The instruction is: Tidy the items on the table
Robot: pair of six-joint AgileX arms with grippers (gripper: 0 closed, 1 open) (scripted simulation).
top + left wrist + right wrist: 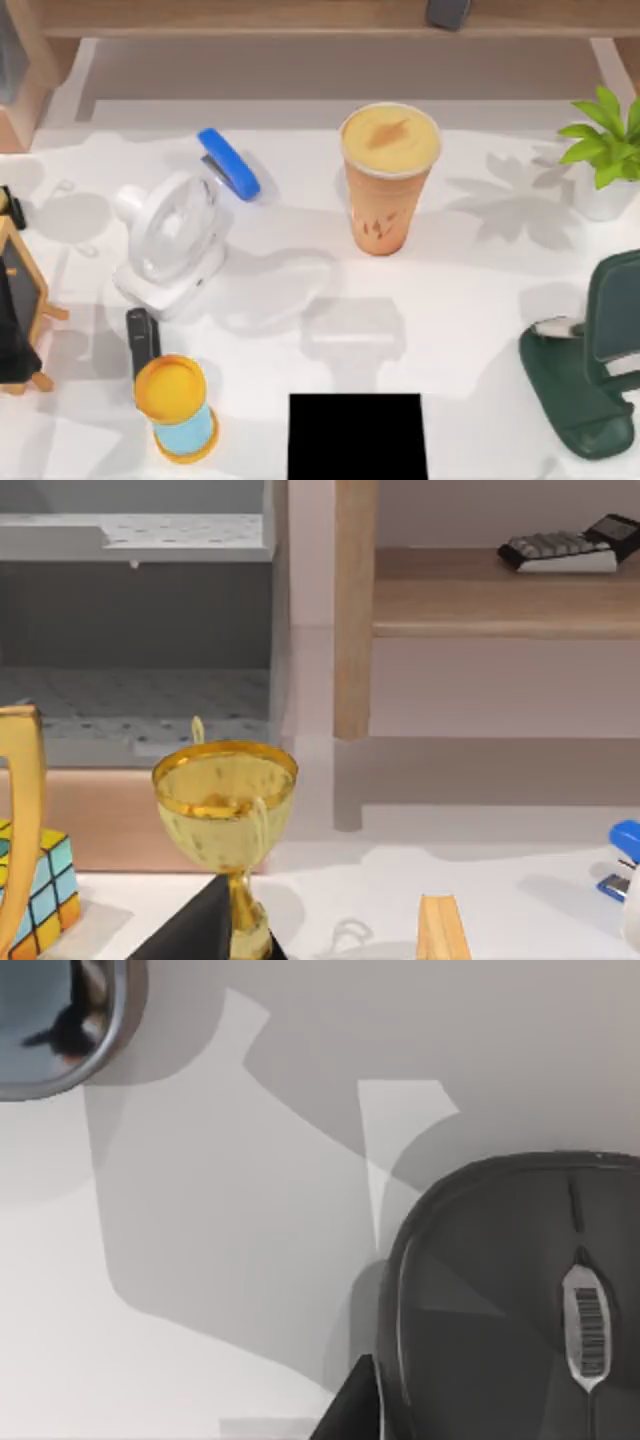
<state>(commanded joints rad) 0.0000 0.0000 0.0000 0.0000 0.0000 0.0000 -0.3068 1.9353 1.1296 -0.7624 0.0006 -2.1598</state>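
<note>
Orange cup (388,180) stands upright just twelve-o'clock of mid-table (470,300), dark slab (142,340) lies flat at six, right arm close above a dark grey mouse (500,1300), probably lining up a pick; jaw spread on either arm, can't tell.

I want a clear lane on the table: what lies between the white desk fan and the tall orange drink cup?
In the top view, a blue stapler lies between the white desk fan and the tall orange drink cup, nearer the fan.
</note>
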